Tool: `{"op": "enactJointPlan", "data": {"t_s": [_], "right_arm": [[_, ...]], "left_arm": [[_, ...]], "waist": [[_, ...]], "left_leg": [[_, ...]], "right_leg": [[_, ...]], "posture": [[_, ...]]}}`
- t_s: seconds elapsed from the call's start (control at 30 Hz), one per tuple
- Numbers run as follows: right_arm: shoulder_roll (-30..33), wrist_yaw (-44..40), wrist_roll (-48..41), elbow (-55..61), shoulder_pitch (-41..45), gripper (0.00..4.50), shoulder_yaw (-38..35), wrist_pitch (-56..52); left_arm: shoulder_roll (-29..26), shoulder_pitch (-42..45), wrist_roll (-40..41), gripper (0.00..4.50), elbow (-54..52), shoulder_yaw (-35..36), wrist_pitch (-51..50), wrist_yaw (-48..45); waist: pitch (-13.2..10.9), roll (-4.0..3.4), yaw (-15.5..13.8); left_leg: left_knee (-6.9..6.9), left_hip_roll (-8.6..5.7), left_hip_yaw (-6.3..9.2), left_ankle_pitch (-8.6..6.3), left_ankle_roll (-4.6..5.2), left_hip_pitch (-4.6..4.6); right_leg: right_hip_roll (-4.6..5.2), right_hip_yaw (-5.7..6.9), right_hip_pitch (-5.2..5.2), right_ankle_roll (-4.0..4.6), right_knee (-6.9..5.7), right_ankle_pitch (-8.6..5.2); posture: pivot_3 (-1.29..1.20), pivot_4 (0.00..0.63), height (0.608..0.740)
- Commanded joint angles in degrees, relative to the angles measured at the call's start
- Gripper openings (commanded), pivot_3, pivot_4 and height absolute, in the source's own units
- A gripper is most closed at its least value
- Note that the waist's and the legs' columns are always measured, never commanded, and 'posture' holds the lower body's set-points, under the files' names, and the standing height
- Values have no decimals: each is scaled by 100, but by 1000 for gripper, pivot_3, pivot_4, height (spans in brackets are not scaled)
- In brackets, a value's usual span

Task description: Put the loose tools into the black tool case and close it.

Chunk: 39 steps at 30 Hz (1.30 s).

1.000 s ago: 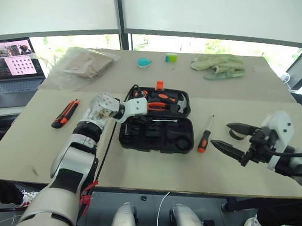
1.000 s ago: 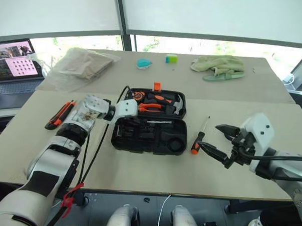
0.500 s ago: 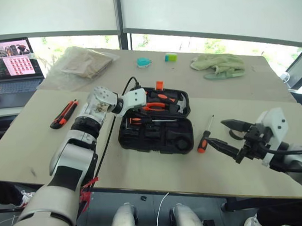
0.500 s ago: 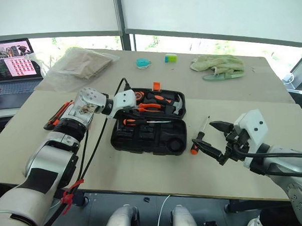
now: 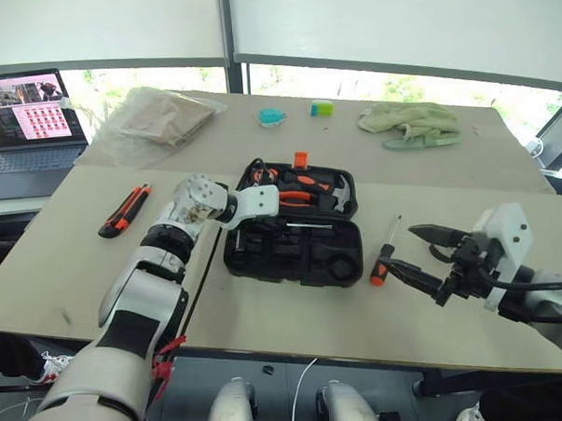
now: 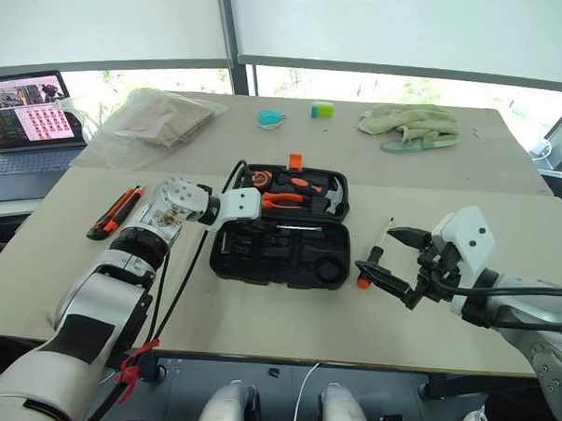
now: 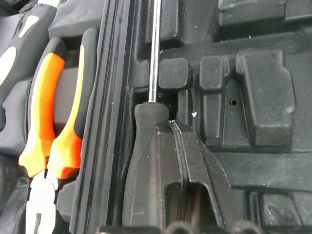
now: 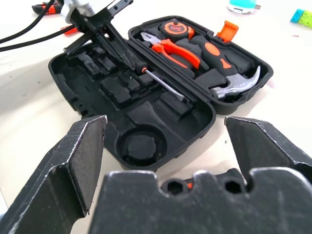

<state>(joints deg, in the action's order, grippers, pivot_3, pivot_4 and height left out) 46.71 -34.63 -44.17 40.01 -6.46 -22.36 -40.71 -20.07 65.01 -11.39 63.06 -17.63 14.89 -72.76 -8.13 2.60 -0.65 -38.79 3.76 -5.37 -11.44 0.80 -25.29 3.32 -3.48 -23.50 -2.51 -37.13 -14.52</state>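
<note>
The black tool case (image 5: 344, 264) lies open in the middle of the table, its orange latch (image 5: 300, 159) on the far side. A screwdriver (image 8: 161, 82) rests in a slot near the hinge. My left gripper (image 7: 171, 124) is shut, its tips against the dark handle (image 7: 144, 146) of that screwdriver, not around it. An orange-and-black utility knife (image 5: 124, 210) lies on the table left of the case. Another screwdriver (image 5: 380, 265) lies right of the case. My right gripper (image 5: 404, 247) hovers open just right of it, holding nothing.
Pliers (image 5: 294, 197), a hammer (image 5: 336, 197) and a tape measure sit in the case's far half. A laptop (image 5: 20, 119), a clear bag of beige material (image 5: 160, 118), a green cloth (image 5: 408, 123) and two small items line the table's far side. A black cable (image 5: 204, 260) trails from my left wrist.
The left gripper stays shut at the screwdriver in the case, barely shifted. The right gripper stays open beside the loose screwdriver. The whole view has shifted slightly.
</note>
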Motion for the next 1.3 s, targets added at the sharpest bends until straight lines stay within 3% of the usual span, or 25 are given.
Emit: {"op": "enactJointPlan", "data": {"t_s": [0.03, 0.23, 0.97, 1.17, 1.27, 1.3], "right_arm": [[-4, 19, -91, 156, -16, 4500, -237, 38], [-35, 35, -27, 107, 66, 4500, -87, 58], [-59, 93, -32, 41, 303, 4500, 71, 11], [-75, 244, 75, 129, 23, 4500, -134, -29], [-286, 510, -72, 457, -675, 4500, -903, -176], [-380, 509, -185, 613, -1004, 4500, -1242, -220]], "left_arm": [[26, 333, 372, 35, -106, 335, -326, -271], [63, 468, 267, 35, 46, 411, -347, 113], [125, -81, -860, 35, 431, -557, 826, 734], [25, 206, -134, 35, 315, 122, 384, 479], [-364, 302, 1342, 638, -732, 1009, -1378, -1296], [-577, 188, 1848, 1019, -1392, 1097, -2186, -1696]], "waist": [[0, 0, 5], [0, 0, 4], [1, -1, -9], [1, -2, -7], [-1, -1, 10], [-1, -2, 20]], "left_leg": [[0, 0, 0, 0, 0, -2], [1, -1, 2, 0, 0, -12], [1, -2, 2, -1, 0, 8], [0, -1, 5, -1, 0, 11], [2, 1, 6, 0, 0, -4], [2, 4, 8, 0, 0, -25]], "right_leg": [[-1, 0, -2, 0, 0, 0], [-1, 0, -12, 0, -1, 0], [0, 2, 13, 0, 3, 0], [2, 6, 17, 0, 4, 0], [0, 6, 0, 1, 1, -1], [-4, 7, -21, 3, -4, -1]], "posture": [[0, 150, 740], [0, 150, 740], [0, 150, 740], [0, 150, 740], [0, 150, 740], [0, 150, 740]]}}
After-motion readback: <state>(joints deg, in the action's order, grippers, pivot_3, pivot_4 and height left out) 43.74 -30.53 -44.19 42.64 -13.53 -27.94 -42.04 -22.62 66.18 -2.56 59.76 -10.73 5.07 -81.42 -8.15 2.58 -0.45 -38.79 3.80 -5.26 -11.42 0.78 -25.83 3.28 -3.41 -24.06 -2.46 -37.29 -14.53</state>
